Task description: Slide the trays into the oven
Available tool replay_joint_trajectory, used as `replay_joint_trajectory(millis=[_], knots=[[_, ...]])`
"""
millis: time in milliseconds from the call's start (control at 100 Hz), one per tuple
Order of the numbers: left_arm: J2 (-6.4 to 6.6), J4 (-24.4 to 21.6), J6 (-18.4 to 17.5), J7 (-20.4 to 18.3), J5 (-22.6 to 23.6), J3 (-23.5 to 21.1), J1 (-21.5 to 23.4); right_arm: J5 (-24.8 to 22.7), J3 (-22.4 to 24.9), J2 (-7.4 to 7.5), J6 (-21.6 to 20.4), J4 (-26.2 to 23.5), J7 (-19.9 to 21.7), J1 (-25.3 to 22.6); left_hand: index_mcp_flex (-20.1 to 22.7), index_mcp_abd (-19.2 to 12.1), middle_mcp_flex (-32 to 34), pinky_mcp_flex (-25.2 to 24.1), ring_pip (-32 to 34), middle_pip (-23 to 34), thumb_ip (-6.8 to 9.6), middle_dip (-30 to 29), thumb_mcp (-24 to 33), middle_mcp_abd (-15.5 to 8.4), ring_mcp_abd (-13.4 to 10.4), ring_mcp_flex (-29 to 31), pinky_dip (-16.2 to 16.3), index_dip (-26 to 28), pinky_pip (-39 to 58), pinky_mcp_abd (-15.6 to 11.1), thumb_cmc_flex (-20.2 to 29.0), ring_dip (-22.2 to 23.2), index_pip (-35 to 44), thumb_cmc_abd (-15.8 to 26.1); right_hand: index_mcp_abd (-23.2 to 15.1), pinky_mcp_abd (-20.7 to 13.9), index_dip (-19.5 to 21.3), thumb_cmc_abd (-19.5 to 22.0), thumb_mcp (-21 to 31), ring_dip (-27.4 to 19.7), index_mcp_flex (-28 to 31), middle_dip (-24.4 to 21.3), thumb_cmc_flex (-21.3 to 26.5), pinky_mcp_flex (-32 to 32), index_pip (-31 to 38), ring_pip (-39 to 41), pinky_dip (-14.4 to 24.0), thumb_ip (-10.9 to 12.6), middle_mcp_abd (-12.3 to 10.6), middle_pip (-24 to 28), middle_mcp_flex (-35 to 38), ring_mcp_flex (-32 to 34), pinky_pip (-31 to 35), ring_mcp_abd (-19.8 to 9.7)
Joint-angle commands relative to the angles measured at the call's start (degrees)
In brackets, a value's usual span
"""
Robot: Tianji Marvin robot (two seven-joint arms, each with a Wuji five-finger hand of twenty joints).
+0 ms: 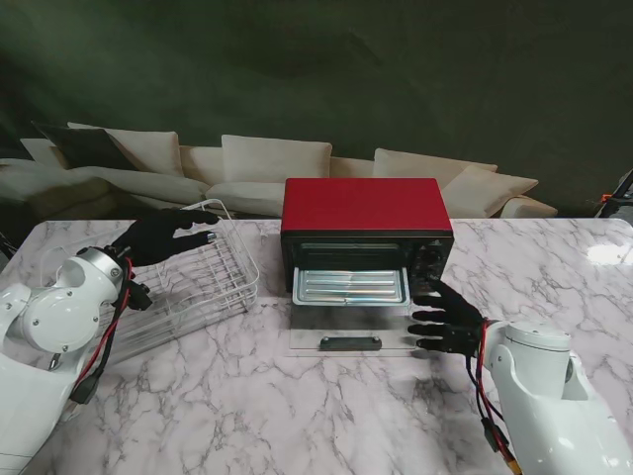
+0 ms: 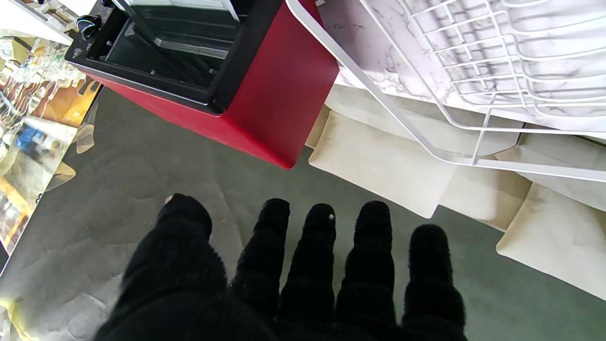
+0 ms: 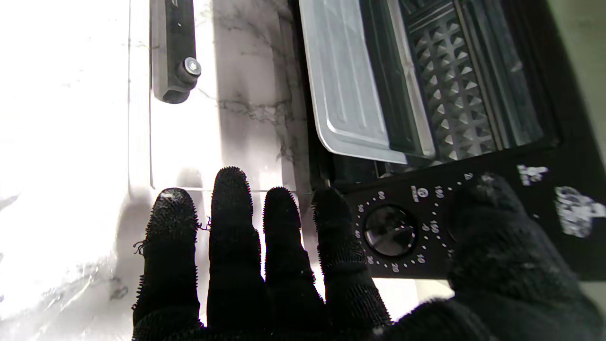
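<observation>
The red oven (image 1: 362, 205) stands at the table's middle with its glass door (image 1: 348, 341) folded flat toward me. A silver tray (image 1: 350, 286) sits partly inside the opening, its front edge sticking out; the right wrist view shows that tray (image 3: 348, 85) too. My right hand (image 1: 447, 319) hovers open just right of the door, fingers (image 3: 279, 237) spread near the oven's dial (image 3: 389, 230). My left hand (image 1: 166, 237) is open above the white wire rack (image 1: 203, 282), holding nothing. The oven's red side (image 2: 279, 90) shows in the left wrist view.
The wire rack (image 2: 478, 80) lies on the marble table (image 1: 297, 416) left of the oven. Beige sofa cushions (image 1: 277, 163) sit beyond the table's far edge. The door's dark handle (image 1: 349, 343) points toward me.
</observation>
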Motion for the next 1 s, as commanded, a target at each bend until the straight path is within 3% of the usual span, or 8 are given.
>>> replay_joint_trajectory(millis=[0,160,280,350,520,660,810,990], knots=[[-0.05,0.2,-0.3,-0.8,-0.2,0.1,-0.1,0.2,1.2,0.56,-0.2,-1.4,0.3,-1.4,1.6,-1.2,1.5,-0.2,0.3,0.4,-0.52,0.9,-1.7,-0.5,0.3,1.2,1.3,0.5,-0.7,1.3,-0.2,0.9,0.6,2.4,-2.0,0.6,-0.7,1.3,-1.6,-0.4,-0.6,-0.1,-1.5,-0.4,0.6,-0.4,0.4,1.2,-1.3,0.0,-1.0,-1.3,-0.2,-0.9],[-0.04,0.2,-0.6,-0.8,0.0,-0.3,0.0,0.0,4.3,1.37,-1.2,-5.7,1.7,-4.9,1.7,-1.2,1.6,-0.3,0.3,0.4,-0.52,0.9,-1.7,-0.4,0.3,1.2,1.2,0.5,-0.7,1.3,-0.2,0.9,0.6,2.4,-2.2,0.7,-0.9,1.8,-2.2,0.1,-0.5,0.1,-1.0,-0.9,1.0,0.2,1.2,1.3,-1.3,0.4,-1.4,-1.9,-0.3,-0.9],[-0.06,0.2,-0.7,-0.6,0.0,-0.5,0.2,-3.0,6.6,3.13,-2.4,-10.1,6.1,-8.2,1.8,-1.1,1.6,-0.3,0.3,0.4,-0.52,0.9,-1.7,-0.4,0.3,1.2,1.2,0.5,-0.7,1.3,-0.2,0.9,0.6,2.5,-6.2,-1.5,-1.0,3.5,-3.1,-1.3,-0.8,-1.0,-1.9,-3.8,1.7,-2.8,1.5,1.5,-3.7,-2.0,-2.7,-5.3,-2.5,-1.7],[-0.08,0.1,-0.7,-0.5,0.0,-0.6,0.3,-5.9,7.3,4.12,-5.4,-12.8,7.8,-10.4,1.9,-1.2,1.7,-0.3,0.3,0.4,-0.53,0.9,-1.7,-0.3,0.3,1.2,1.2,0.5,-0.6,1.3,-0.2,0.9,0.7,2.5,-9.2,-2.3,-1.2,3.9,-3.6,-3.5,-0.1,-2.2,-1.0,-6.8,2.8,-6.6,0.7,1.5,-4.7,-4.6,-2.2,-7.9,-6.9,-2.0],[-0.19,0.0,-0.6,0.0,-0.3,-0.4,0.6,-6.8,9.4,5.68,-14.7,-18.6,11.6,-15.4,1.7,-1.0,1.8,-0.4,0.3,0.4,-0.54,0.9,-1.7,-0.3,0.3,1.2,1.2,0.5,-0.7,1.3,-0.1,0.9,0.6,2.7,-9.0,-4.5,-3.4,4.3,-5.2,-7.6,0.8,-4.6,0.9,-13.3,2.2,-13.6,-3.5,1.6,-6.5,-10.5,-3.9,-14.8,-18.8,-4.8],[-0.24,0.0,-1.0,0.4,0.0,-0.3,0.9,-10.5,9.1,6.69,-21.7,-22.7,13.1,-18.1,1.9,-1.0,1.8,-0.4,0.3,0.4,-0.57,0.9,-1.7,-0.3,0.3,1.1,1.2,0.5,-0.6,1.3,-0.1,0.9,0.6,2.9,-12.1,-8.3,-6.4,3.7,-6.5,-9.6,4.5,-6.5,2.7,-12.8,1.5,-16.2,-2.9,1.7,-12.0,-15.0,-4.0,-17.2,-24.7,-11.3],[-0.31,-0.1,-1.1,0.8,0.0,-0.1,1.1,-16.1,7.5,8.24,-26.7,-25.7,16.5,-19.4,1.9,-1.0,1.8,-0.4,0.2,0.4,-0.59,0.9,-1.7,-0.2,0.3,1.1,1.2,0.5,-0.7,1.3,-0.1,0.9,0.6,3.0,-12.7,-12.7,-12.5,3.7,-6.6,-13.0,-0.7,-9.1,1.9,-13.7,-0.5,-17.5,-3.2,1.7,-18.1,-20.9,-7.6,-22.2,-30.6,-18.1],[-0.32,-0.1,-1.1,0.9,0.2,0.0,1.3,-29.6,1.8,9.35,-34.1,-27.0,15.4,-18.3,1.9,-1.1,1.9,-0.4,0.3,0.4,-0.61,0.9,-1.7,-0.3,0.3,1.1,1.2,0.5,-0.7,1.4,-0.1,0.9,0.6,3.0,-3.7,-17.1,-15.6,4.5,-6.4,-13.9,-6.6,-9.1,2.4,-11.3,-0.7,-15.9,-5.0,1.8,-9.9,-21.0,-9.6,-22.4,-34.8,-14.6]])
